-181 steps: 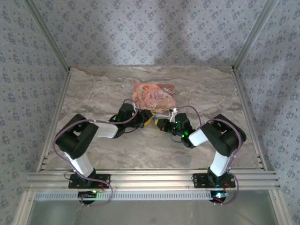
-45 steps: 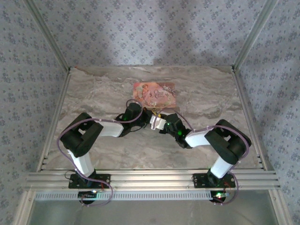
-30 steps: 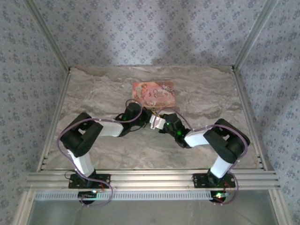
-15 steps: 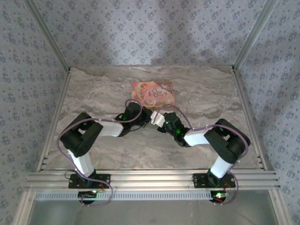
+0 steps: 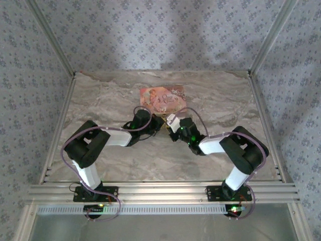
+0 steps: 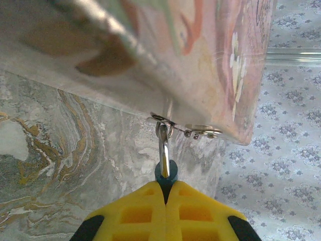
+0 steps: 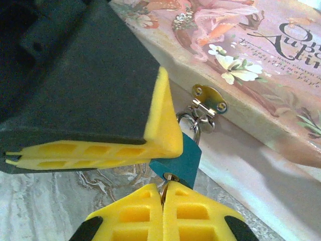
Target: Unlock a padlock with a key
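Protruding between the right fingers (image 7: 168,199), key (image 7: 167,181) meets padlock (image 7: 178,159) (teal).

Overhead wide, 2 wrist close-ups, box (image 7: 261,60) shared

Lab booth: aluminium frame (image 5: 269,37), wallpapered walls (image 5: 160,30).

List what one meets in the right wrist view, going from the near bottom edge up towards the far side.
Right gripper → key → teal padlock → metal hasp → pink box.
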Controlling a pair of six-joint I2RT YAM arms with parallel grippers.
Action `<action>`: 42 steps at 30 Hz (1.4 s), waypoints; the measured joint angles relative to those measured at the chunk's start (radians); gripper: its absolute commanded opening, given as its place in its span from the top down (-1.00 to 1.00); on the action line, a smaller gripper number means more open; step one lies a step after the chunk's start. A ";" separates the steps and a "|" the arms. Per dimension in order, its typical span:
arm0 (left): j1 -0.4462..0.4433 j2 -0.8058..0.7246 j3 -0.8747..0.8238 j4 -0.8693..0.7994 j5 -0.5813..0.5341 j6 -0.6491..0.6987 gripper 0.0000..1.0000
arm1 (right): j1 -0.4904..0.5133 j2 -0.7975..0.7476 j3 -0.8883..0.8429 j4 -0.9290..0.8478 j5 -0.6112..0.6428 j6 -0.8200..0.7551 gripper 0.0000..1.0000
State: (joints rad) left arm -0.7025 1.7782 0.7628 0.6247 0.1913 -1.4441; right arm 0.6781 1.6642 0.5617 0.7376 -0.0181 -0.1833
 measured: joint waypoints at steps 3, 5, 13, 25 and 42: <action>0.000 0.000 0.000 0.002 0.000 -0.006 0.94 | -0.024 0.000 -0.001 0.004 -0.056 0.061 1.00; 0.000 0.000 0.000 0.004 0.001 -0.010 0.94 | -0.037 0.000 -0.002 0.009 -0.086 0.095 1.00; 0.000 0.000 0.000 0.004 0.000 -0.012 0.94 | -0.059 0.019 -0.010 0.047 -0.142 0.204 1.00; 0.000 0.000 0.000 0.004 0.013 -0.006 0.52 | -0.069 0.041 -0.021 0.091 -0.155 0.291 1.00; 0.059 -0.182 -0.085 -0.231 0.043 0.063 0.08 | -0.089 0.051 -0.047 0.143 -0.132 0.381 1.00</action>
State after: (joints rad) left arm -0.6437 1.5963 0.6777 0.3935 0.2344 -1.3811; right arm 0.5892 1.7149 0.5148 0.8806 -0.1497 0.1974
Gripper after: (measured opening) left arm 0.433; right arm 0.060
